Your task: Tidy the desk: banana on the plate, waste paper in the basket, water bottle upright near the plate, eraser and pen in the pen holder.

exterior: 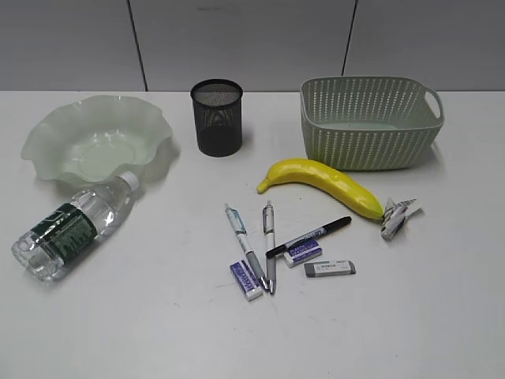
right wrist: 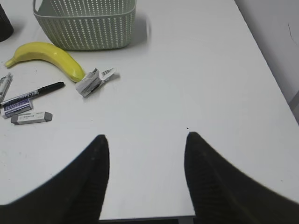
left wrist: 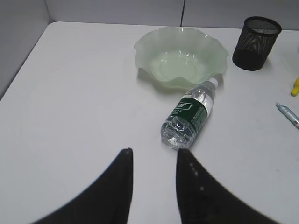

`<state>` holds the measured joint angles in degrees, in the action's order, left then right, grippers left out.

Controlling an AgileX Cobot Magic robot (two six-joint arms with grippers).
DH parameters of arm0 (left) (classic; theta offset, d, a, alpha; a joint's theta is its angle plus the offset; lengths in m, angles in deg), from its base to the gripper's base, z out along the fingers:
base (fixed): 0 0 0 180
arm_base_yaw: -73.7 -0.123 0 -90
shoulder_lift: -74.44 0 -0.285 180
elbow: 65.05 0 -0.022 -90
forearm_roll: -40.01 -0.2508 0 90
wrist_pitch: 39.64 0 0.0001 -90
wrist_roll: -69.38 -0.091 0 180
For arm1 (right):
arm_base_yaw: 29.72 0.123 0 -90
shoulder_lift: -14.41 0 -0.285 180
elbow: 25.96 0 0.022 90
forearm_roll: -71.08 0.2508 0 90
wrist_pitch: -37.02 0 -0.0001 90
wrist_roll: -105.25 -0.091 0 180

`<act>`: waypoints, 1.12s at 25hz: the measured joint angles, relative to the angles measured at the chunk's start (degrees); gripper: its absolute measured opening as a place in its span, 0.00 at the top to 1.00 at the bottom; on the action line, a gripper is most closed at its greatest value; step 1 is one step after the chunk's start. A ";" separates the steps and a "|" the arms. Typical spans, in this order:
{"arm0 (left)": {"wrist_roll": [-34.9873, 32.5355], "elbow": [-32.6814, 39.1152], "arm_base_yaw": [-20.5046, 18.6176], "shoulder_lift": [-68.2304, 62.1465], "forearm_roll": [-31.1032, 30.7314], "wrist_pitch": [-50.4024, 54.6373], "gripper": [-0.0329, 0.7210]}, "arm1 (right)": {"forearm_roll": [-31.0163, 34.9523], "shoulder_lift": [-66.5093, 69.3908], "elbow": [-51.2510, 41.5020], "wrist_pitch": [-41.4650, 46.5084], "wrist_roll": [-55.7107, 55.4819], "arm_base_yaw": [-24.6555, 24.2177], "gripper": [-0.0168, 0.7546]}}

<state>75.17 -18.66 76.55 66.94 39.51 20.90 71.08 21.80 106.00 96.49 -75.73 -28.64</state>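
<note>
Pen holder and pen cropped at right wrist view's left edge; eraser print perhaps illegible.

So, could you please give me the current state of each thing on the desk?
water bottle: lying on its side, capped
plate: empty
pen holder: upright, empty
basket: upright, looks empty
banana: on desk, unpeeled
waste paper: crumpled, on desk
left tool: open
right tool: open

3 pens, 3 erasers, 1 banana
</note>
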 joint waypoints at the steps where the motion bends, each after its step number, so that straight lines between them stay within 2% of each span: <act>1: 0.00 0.00 0.00 0.00 0.00 0.00 0.64 | 0.00 0.00 0.00 0.00 0.00 0.00 0.44; 28: 0.00 0.00 0.28 0.00 0.00 0.00 0.64 | 0.00 0.00 0.00 0.00 0.00 0.00 0.44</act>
<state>75.17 -18.66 76.83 66.94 39.51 20.90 71.08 21.80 106.00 96.49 -75.73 -28.64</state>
